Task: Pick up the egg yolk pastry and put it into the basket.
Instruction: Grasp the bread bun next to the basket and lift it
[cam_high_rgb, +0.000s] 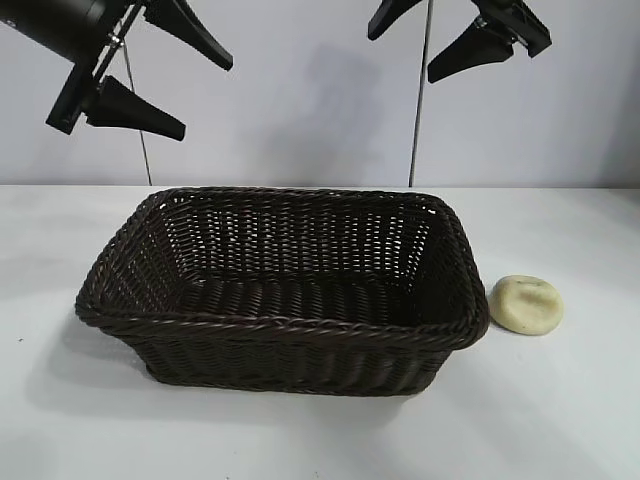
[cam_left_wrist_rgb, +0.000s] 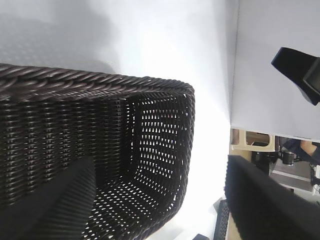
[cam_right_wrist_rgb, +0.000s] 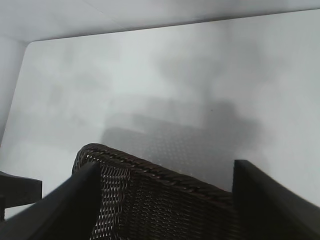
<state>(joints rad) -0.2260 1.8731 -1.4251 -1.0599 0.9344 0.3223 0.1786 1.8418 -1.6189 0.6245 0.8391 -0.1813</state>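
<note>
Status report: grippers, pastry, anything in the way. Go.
Left gripper open, high over basket's left end. Right gripper open, high above its right end. Pastry on table, right of basket, untouched. Nothing in the way.

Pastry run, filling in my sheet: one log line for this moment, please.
pastry: on table, right of basket, untouched | basket: empty | left gripper: open, high over basket's left | right gripper: open, high over basket's right

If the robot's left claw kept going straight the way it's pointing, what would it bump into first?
Probably the basket. The open left gripper hangs above it, angled down toward it, and its wrist camera looks right into the woven inside. Depth is hard to judge, so which wall it would hit is unclear.
</note>
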